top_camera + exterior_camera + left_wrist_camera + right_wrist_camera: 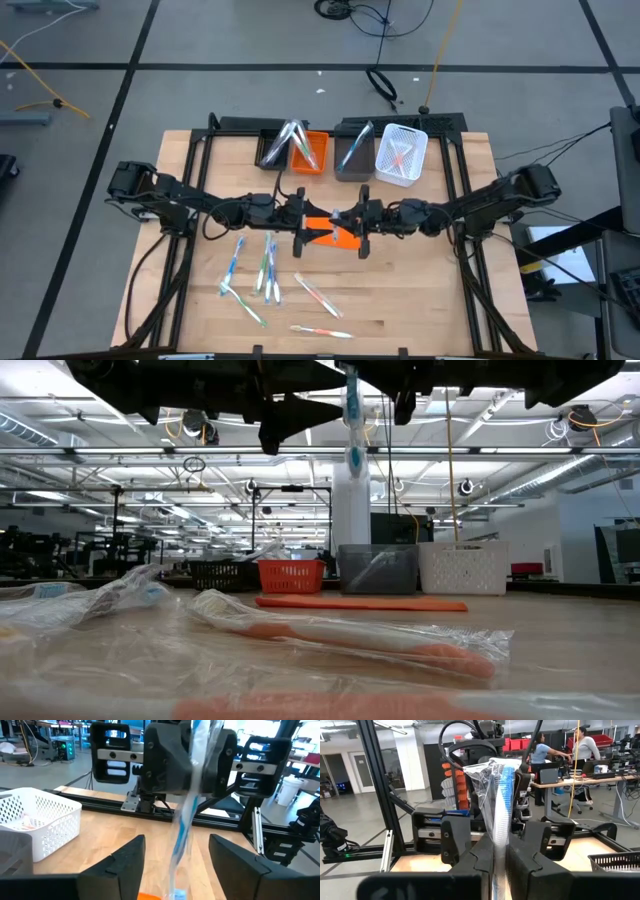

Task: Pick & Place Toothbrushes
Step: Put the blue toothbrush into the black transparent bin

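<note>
Right tool [500,862] pinching blue-white wrapped toothbrush [502,805]; left tool [175,865] spread

Our two arms reaching inward, meeting above the table's middle, left gripper [175,865] with fingers spread apart, right gripper [499,865] pinched closed on a wrapped toothbrush [501,805]

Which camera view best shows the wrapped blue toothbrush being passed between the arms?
The right wrist view: the wrapped blue toothbrush stands clamped in the right gripper. Left wrist view shows it blurred; low view, hanging; high view barely shows it.
</note>
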